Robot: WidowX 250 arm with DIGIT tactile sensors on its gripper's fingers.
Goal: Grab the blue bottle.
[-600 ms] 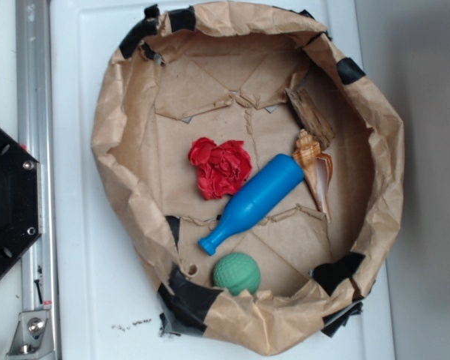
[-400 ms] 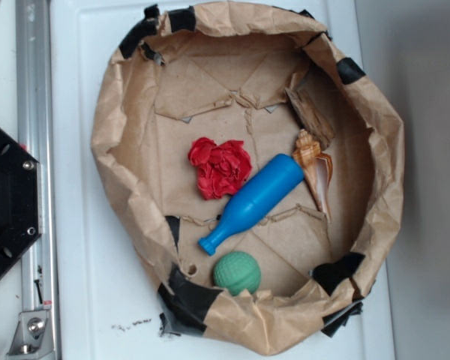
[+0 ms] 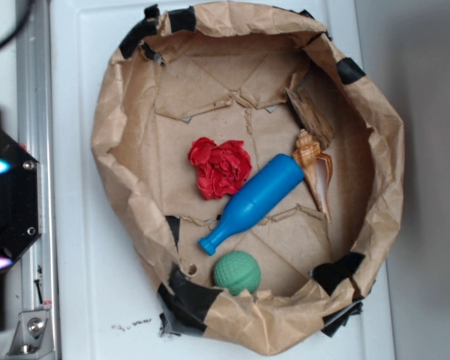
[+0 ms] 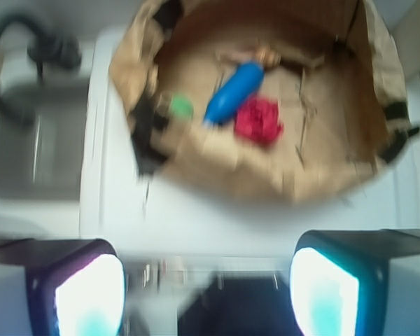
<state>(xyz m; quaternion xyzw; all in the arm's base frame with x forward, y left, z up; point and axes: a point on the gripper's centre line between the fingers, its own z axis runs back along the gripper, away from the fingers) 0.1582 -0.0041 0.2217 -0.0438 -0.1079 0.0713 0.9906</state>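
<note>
At the worktop's left edge the gripper [image 4: 206,290] has come into view since the earlier frame, blurred, glowing pads wide apart and empty. Unmoved, the bright blue smooth plastic bottle [image 3: 253,202] lies mid-floor in the crumpled brown paper basket [image 3: 116,161], mouth toward the green textured ball [image 3: 236,272].

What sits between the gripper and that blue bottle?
In the wrist view, bare white surface, then the paper bowl's near wall, separates the open gripper from the blue bottle.
</note>
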